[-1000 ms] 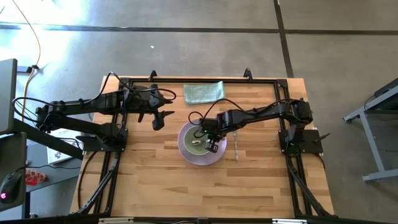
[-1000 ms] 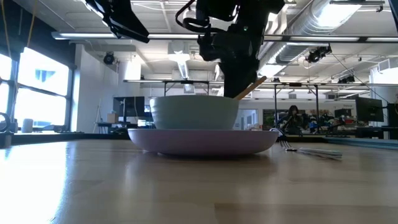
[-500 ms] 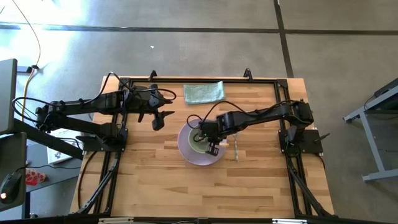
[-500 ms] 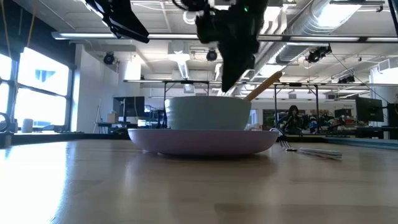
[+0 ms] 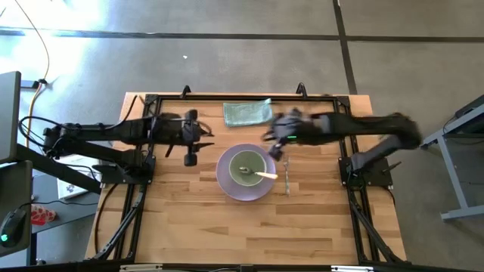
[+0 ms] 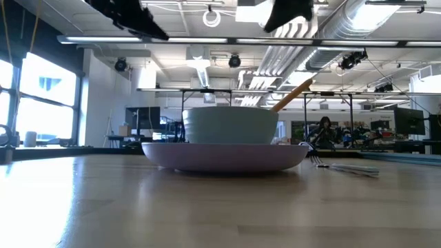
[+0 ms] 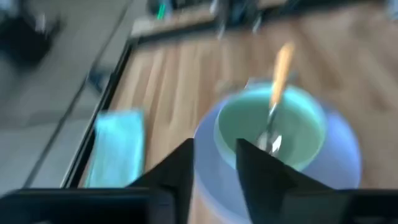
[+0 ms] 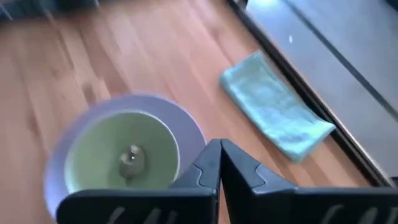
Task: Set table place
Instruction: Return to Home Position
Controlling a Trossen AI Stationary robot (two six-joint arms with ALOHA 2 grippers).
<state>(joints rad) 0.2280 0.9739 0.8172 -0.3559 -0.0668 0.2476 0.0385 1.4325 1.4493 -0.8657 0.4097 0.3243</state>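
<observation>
The lilac plate [image 5: 227, 185] lies on the wooden table [image 5: 189, 219] near its middle. The pale green bowl [image 5: 238, 160] stands on the plate. The spoon [image 5: 265, 176] lies in the bowl, its head on the bowl's bottom and its yellow-orange handle [image 6: 293, 95] leaning on the rim toward the table's right. The fork [image 5: 287, 180] lies flat on the table just right of the plate. My right gripper [image 5: 274, 149] is shut and empty, up in the air to the far right of the bowl. My left gripper [image 5: 189, 157] is open and empty, left of the plate.
A folded teal cloth [image 5: 247, 112] lies at the table's far edge, behind the plate. The black metal frame [image 5: 227, 98] edges the table. Bare wood lies on the near side of the plate.
My right gripper has let go of the spoon, risen, and drawn back toward the table's far right. The spoon now leans in the bowl with its handle over the right rim. The bowl has slid a little on the plate.
</observation>
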